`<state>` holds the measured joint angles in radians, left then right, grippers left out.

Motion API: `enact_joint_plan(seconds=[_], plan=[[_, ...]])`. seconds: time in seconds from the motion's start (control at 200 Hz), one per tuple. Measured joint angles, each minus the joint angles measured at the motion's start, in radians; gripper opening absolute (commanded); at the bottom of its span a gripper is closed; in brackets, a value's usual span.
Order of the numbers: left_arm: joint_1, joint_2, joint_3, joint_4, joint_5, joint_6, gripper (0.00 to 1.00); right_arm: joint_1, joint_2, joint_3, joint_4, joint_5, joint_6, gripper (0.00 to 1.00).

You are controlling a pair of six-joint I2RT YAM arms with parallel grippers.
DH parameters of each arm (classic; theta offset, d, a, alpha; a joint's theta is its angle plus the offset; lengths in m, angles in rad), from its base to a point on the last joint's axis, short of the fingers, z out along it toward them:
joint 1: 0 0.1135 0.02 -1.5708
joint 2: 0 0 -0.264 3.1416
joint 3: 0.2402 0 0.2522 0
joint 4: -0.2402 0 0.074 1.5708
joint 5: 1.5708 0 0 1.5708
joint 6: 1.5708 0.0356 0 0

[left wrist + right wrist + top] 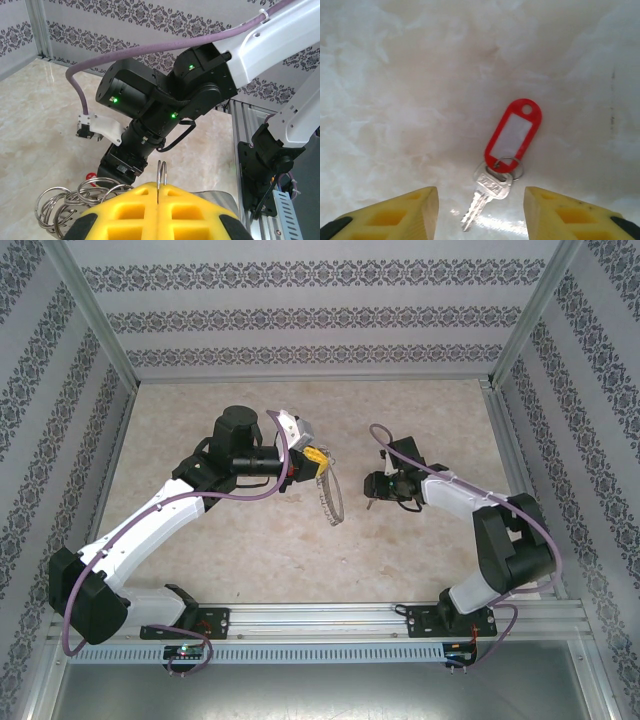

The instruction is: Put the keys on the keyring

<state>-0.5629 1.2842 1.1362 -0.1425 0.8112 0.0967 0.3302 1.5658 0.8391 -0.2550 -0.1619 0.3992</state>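
Left jaws clamp keyring (329, 498), arm (160, 512) reaching inward; right jaws apart, seemingly hovering over key (487, 192).

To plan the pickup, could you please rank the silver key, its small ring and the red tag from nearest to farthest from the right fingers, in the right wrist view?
1. silver key: lowest, between the open right fingers.
2. small ring: just beyond, at the key's head.
3. red tag: farthest, slanting up and right.

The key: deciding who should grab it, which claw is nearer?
Right. The right claw, open, hangs over the key; the left claw, shut on the keyring, sits off to one side.
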Motion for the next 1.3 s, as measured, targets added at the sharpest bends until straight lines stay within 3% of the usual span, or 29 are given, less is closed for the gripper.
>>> enact_joint_plan(seconds=[0.275, 0.525, 0.829, 1.009, 1.099, 1.269, 1.299], plan=[[0.000, 0.000, 0.000, 0.000, 0.000, 0.000, 0.00, 0.000, 0.127, 0.058, -0.015, 0.027, -0.027, 0.48], [0.000, 0.000, 0.000, 0.000, 0.000, 0.000, 0.00, 0.000, 0.149, 0.084, -0.026, 0.031, -0.033, 0.42], [0.000, 0.000, 0.000, 0.000, 0.000, 0.000, 0.00, 0.013, 0.154, 0.084, -0.011, 0.013, -0.035, 0.17], [0.000, 0.000, 0.000, 0.000, 0.000, 0.000, 0.00, 0.015, 0.154, 0.082, 0.006, -0.002, -0.033, 0.10], [0.000, 0.000, 0.000, 0.000, 0.000, 0.000, 0.00, 0.015, 0.154, 0.080, 0.006, -0.005, -0.028, 0.00], [0.000, 0.000, 0.000, 0.000, 0.000, 0.000, 0.00, 0.015, 0.144, 0.067, 0.012, -0.013, -0.031, 0.00], [0.000, 0.000, 0.000, 0.000, 0.000, 0.000, 0.00, 0.015, 0.137, 0.063, 0.013, -0.013, -0.029, 0.16]])
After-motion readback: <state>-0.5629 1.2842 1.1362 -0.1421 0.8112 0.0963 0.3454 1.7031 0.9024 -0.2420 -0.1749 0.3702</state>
